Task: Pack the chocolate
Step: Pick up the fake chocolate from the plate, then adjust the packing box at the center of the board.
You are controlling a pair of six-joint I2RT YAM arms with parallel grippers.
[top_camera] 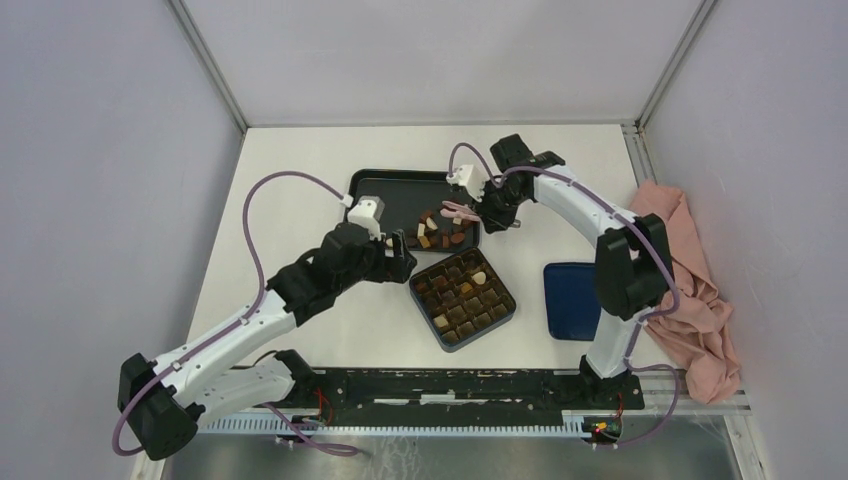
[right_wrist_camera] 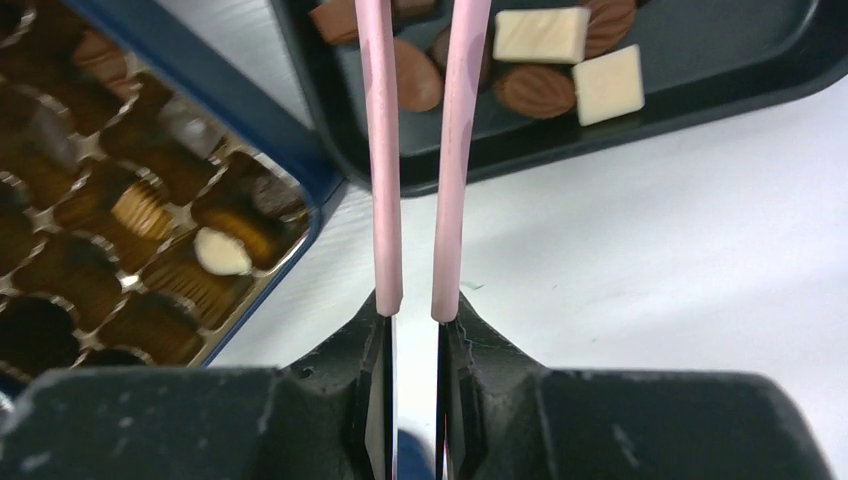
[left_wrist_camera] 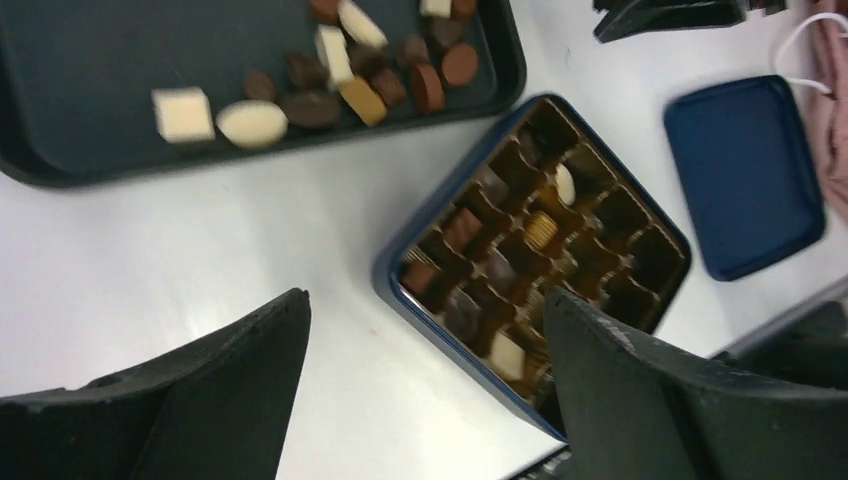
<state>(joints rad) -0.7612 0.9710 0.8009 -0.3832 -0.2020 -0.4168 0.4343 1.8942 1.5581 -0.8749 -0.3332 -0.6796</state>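
Note:
The chocolate (top_camera: pixel 440 232) lies as loose brown and cream pieces at the right end of a black tray (top_camera: pixel 395 195); other pieces sit in cells of the dark compartment box (top_camera: pixel 500 318). My right gripper (top_camera: pixel 482 208) is shut on pink tweezers (top_camera: pixel 458 210), whose arms (right_wrist_camera: pixel 384 150) reach over the tray's pieces (right_wrist_camera: pixel 540 35); their tips are cut off by the top of the right wrist view. My left gripper (left_wrist_camera: pixel 425 300) is open and holds nothing, above the table beside the box's left rim (left_wrist_camera: pixel 385 275).
A blue lid (top_camera: pixel 572 300) lies right of the box. A pink cloth (top_camera: pixel 690 290) is bunched at the table's right edge. White walls close the back and sides. Bare table lies between tray and box (left_wrist_camera: pixel 200 260).

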